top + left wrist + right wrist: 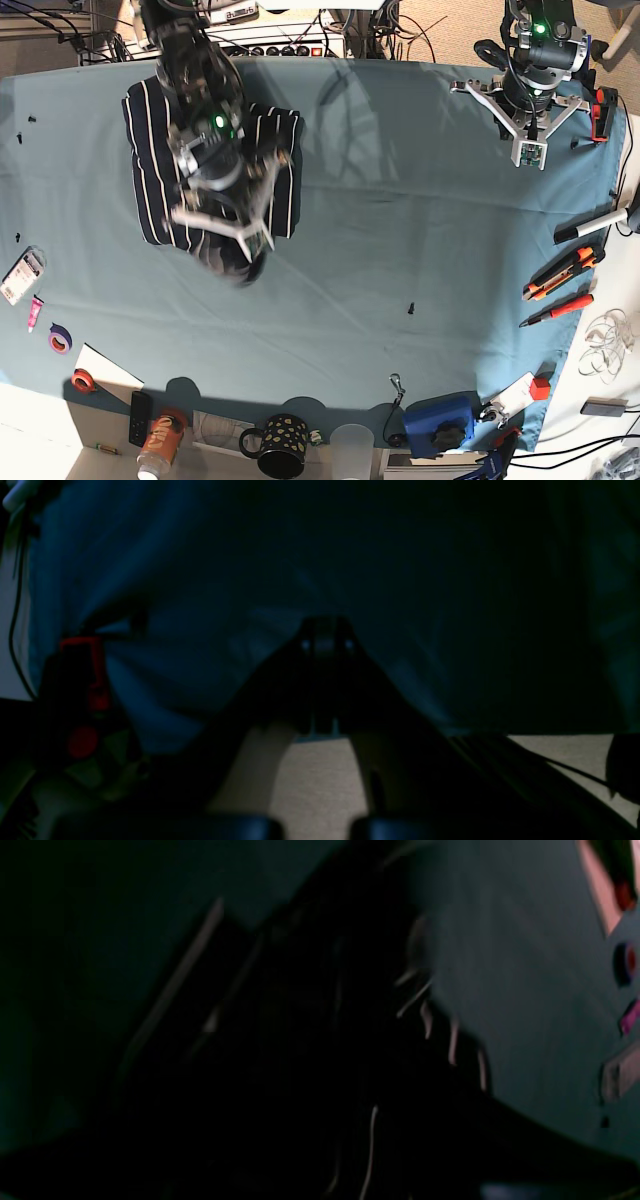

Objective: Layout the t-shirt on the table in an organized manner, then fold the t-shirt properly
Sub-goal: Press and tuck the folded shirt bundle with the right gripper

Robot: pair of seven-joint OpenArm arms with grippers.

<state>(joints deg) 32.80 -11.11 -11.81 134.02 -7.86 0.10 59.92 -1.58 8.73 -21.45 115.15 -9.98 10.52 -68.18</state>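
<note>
At the far left of the table, the t-shirt is seen folded into a compact bundle of soft, dark, white-striped cloth. The right gripper is held over its near edge, fingers parted midway, probably to pinch a hem; no grip can be confirmed. At the far right, the left gripper is parked, closed and empty.

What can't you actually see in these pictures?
- Base view: the right arm covers the middle of the t-shirt, so its fold is hidden, and the right gripper is blurred.
- Right wrist view: dark and smeared; only stripes show.
- Left wrist view: too dim for detail of the left gripper.
</note>
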